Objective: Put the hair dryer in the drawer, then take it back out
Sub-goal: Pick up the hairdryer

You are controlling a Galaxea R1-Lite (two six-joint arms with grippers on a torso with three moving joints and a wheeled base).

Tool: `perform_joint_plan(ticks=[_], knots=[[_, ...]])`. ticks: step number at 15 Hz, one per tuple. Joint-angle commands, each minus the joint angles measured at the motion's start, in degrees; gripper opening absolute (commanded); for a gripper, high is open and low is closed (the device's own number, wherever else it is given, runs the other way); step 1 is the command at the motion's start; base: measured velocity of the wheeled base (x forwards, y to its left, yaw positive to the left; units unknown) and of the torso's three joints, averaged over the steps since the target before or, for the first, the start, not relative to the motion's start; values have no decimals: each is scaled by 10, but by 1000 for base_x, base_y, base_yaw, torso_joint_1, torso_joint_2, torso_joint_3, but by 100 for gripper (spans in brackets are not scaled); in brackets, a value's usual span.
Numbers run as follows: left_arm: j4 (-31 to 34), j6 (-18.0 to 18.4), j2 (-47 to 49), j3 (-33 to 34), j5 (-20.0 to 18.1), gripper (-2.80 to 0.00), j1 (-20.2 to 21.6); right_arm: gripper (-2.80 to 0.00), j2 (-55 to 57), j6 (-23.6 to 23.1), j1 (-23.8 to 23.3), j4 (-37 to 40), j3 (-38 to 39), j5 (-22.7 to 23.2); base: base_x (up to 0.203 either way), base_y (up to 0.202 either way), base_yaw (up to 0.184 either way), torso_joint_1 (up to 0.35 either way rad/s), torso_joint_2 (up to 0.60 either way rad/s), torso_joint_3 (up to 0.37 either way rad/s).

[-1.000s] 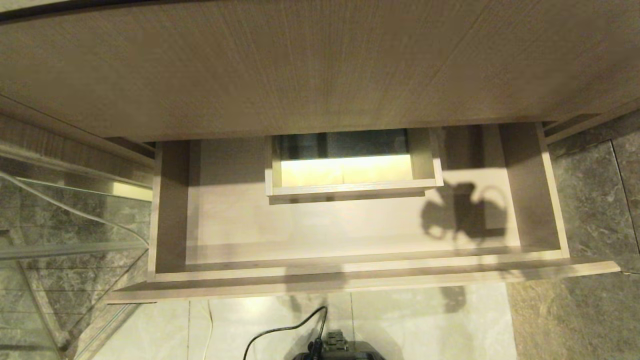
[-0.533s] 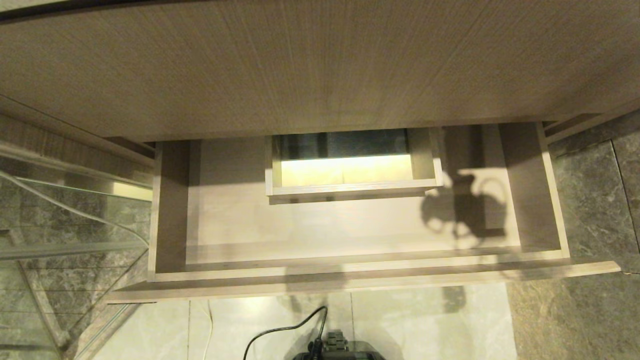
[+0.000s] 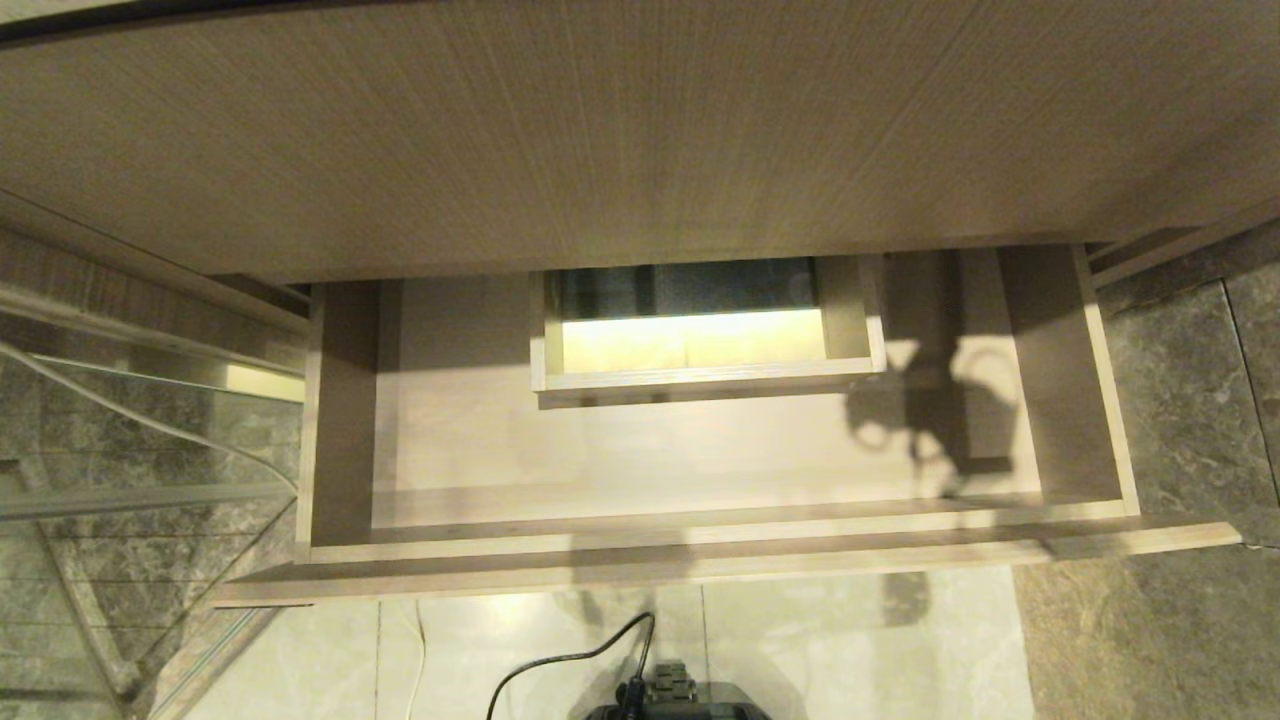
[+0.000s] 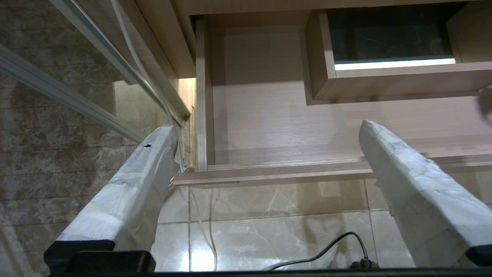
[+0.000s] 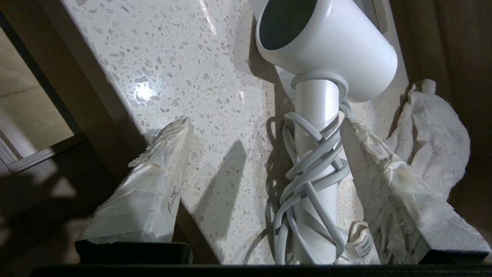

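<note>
The white hair dryer [image 5: 326, 50] lies on a speckled stone countertop [image 5: 184, 57], its grey cord wound round the handle [image 5: 315, 154]. My right gripper [image 5: 266, 121] is open around that handle, which sits close against one finger while the other stands well off. The drawer [image 3: 700, 545] is pulled out and holds nothing; only a shadow falls on its right floor. My left gripper [image 4: 267, 125] hangs open and empty before the drawer's [image 4: 269, 169] left front corner. Neither gripper nor the dryer shows in the head view.
A boxed cut-out [image 3: 700, 330] sits mid-back in the drawer, under a tall wood-grain panel [image 3: 640, 130]. A glass panel [image 3: 120, 480] stands left. A black cable [image 3: 570, 665] lies on the floor tiles. A white towel [image 5: 434, 130] is bunched beside the dryer.
The shadow on the drawer's right floor has spread apart and crept toward the back. The drawer has not moved.
</note>
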Motion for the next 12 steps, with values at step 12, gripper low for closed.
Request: perform_joint_plan(ticks=[12], knots=[[-1, -1, 0, 23, 0, 0, 0, 0, -1, -28, -16, -40, 0, -122, 0, 0, 0, 0, 0, 0]])
